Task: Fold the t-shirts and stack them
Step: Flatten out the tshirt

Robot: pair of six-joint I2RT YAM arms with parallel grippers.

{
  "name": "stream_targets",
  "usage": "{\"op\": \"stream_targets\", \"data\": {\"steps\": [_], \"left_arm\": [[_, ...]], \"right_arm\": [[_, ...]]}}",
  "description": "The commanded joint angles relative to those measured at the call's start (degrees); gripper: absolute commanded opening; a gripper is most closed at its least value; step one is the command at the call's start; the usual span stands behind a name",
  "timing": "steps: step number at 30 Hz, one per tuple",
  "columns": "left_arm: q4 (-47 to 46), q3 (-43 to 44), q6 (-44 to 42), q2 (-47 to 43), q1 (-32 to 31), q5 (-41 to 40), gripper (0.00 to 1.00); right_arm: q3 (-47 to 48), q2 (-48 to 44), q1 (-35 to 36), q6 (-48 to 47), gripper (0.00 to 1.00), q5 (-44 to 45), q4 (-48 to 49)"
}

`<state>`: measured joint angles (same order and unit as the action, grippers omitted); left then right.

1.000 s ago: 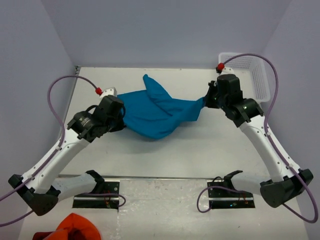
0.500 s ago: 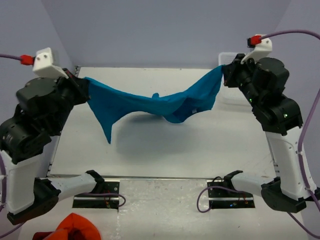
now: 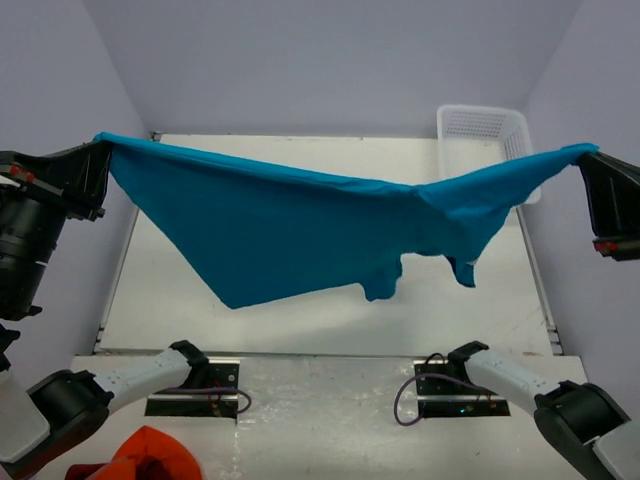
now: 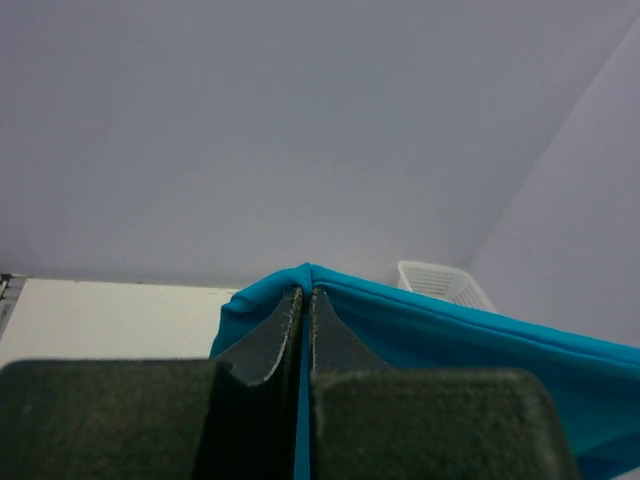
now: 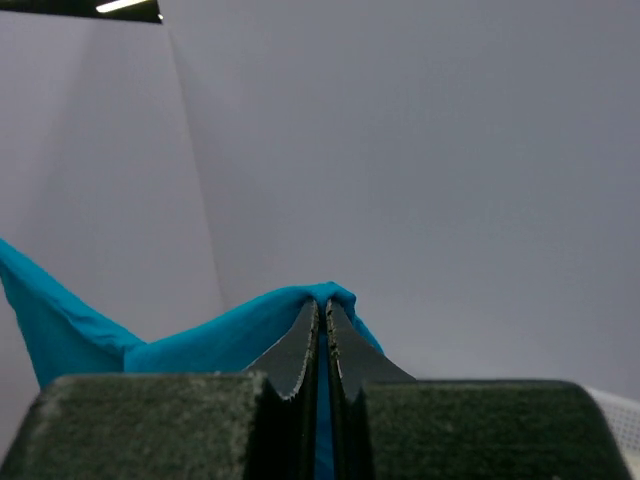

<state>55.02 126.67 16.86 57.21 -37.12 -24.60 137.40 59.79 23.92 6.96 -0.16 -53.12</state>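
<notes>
Over white table (image 3: 480,315), left hand (image 3: 103,146) and right hand (image 3: 586,153) pinch plain t-shirt (image 3: 280,230).

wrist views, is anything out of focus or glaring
Left wrist: the left gripper base at the bottom edge is soft, its fingertips and the pinched t-shirt sharp. Right wrist: same for the right gripper; a bright light strip at top left. Top external: even light, no glare.

A white plastic basket (image 3: 483,125) with slotted walls sits at the far right corner of the pale worktop (image 3: 160,300) — nothing shows inside it. By the near left corner lies a bunched orange-red cloth (image 3: 150,455), cut off by the picture's edge.
</notes>
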Motion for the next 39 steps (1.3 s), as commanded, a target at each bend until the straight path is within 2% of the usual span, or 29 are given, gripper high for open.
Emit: {"op": "stream_targets", "data": {"steps": [1,3,6,9,11,13,14,15,17,18,20,23,25,28,30,33,37,39], "left_arm": [[-4.23,2.95,-5.34,4.55,0.30,0.98,0.00],[-2.30,5.16,-6.48,7.53,0.21,-2.37,0.00],[-4.47,2.71,-9.11,11.76,0.21,-10.70,0.00],[-7.81,1.47,-11.49,16.33,0.38,-12.93,0.00],[-8.00,5.94,-12.81,21.85,0.47,-13.98,0.00],[-5.47,12.85,-12.82,26.53,4.67,-9.35,0.00],[-4.58,14.20,-11.08,30.46,11.57,-5.06,0.00],[-3.97,14.30,-10.28,31.98,14.77,3.86,0.00],[-5.27,11.86,-9.04,34.97,19.78,6.74,0.00],[-6.24,10.97,-8.43,35.94,21.90,10.85,0.00],[-7.38,10.53,-7.20,38.31,26.11,12.55,0.00],[-11.33,9.99,-6.58,40.43,30.08,19.74,0.00],[-11.00,13.67,-7.19,41.92,30.09,19.59,0.00],[-11.16,12.47,-7.46,39.48,30.09,19.85,0.00],[-13.96,8.26,-7.63,33.43,30.09,21.68,0.00],[-13.72,8.68,-8.16,28.58,30.09,23.37,0.00],[-12.49,7.02,-7.64,23.49,30.09,24.24,0.00],[-12.22,5.26,-7.02,21.81,30.09,27.31,0.00]], "right_arm": [[-2.22,1.73,-0.10,-2.82,0.00,-5.46,1.60],[-2.49,3.47,-0.10,-3.44,0.00,-4.76,2.75],[-3.98,7.25,-0.10,-4.76,0.00,-3.80,6.61],[-1.89,12.87,-0.02,-6.17,0.00,-2.48,8.82],[-0.04,15.96,-0.10,-7.91,0.00,-1.51,9.35],[2.86,19.82,-0.19,-9.42,0.00,0.07,9.79],[4.09,20.80,-0.10,-10.55,0.00,0.08,10.23],[4.62,21.68,-0.10,-10.91,0.00,1.38,10.15],[4.80,22.91,-0.28,-11.88,0.00,1.83,10.49],[4.46,23.09,-0.28,-11.97,0.00,2.01,10.50],[2.71,22.74,-0.45,-12.23,0.00,2.36,11.98],[3.13,24.31,-0.81,-13.11,0.00,4.38,12.34],[2.96,24.59,-0.89,-13.20,0.00,5.87,12.34],[1.20,22.05,-0.72,-12.24,0.00,7.11,12.43],[1.02,19.33,-0.72,-11.89,0.00,7.28,11.56],[0.15,15.20,-0.63,-10.92,0.00,6.85,11.03],[2.60,12.81,1.91,-8.73,0.00,5.79,8.22],[3.92,11.76,3.31,-7.58,0.00,6.14,6.90]]}}
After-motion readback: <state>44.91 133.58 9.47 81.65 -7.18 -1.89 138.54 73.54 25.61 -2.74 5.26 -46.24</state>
